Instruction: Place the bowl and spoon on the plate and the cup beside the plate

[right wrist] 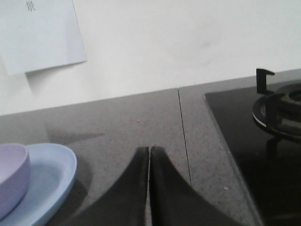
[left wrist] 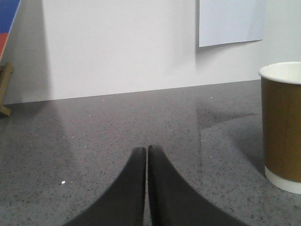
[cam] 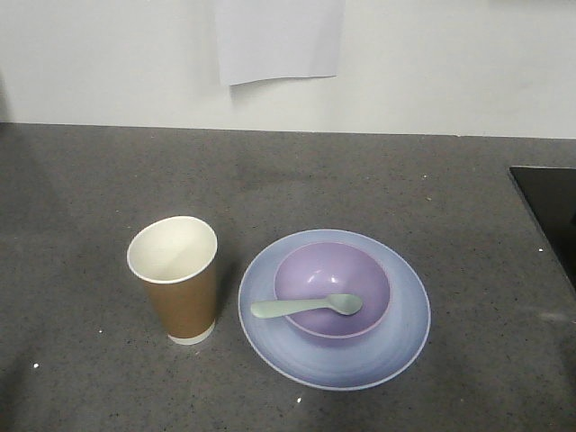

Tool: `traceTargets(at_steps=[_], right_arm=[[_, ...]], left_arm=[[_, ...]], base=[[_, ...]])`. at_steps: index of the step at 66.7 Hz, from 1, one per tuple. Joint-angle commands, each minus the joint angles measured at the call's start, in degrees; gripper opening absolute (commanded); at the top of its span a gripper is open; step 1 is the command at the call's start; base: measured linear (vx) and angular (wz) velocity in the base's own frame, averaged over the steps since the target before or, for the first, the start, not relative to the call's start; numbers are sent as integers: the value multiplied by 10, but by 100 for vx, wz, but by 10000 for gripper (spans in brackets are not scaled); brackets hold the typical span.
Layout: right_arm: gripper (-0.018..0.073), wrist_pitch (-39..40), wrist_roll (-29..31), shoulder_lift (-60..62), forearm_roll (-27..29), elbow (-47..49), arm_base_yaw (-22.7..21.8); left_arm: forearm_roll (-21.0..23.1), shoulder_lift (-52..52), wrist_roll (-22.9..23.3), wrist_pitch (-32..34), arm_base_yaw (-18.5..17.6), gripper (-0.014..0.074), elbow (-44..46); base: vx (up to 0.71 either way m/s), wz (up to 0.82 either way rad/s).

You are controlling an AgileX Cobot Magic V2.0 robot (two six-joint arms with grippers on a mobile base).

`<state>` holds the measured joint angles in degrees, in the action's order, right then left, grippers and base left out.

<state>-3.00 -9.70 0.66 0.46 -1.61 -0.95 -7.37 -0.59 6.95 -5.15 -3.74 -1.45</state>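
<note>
Apparently I am done: spoon [cam: 306, 307] in bowl [cam: 332, 286] on plate [cam: 396, 346], cup [cam: 175, 277] just beside it, left gripper [left wrist: 147, 151] and right gripper [right wrist: 149, 151] both closed, empty.

Spoon [cam: 306, 308] in bowl [cam: 332, 288] on plate [cam: 334, 309]; cup [cam: 175, 279] beside.

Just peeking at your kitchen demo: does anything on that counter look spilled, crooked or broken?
Nothing stands out. The cup stands upright beside the plate, looking empty. The bowl sits on the plate, with the spoon resting across it. No spills or damage show.
</note>
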Motion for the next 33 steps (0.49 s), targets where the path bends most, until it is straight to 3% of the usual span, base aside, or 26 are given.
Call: traceTargets(at_steps=[1,33], right_arm=[[-4,63,21,5,1,-2,-4],[-3,91,51,5,3,-2,-3]], left_arm=[[1,3,4,41,0,-8,4],[1,3,4,41,0,-8,4]], base=[[0,0],[0,0]])
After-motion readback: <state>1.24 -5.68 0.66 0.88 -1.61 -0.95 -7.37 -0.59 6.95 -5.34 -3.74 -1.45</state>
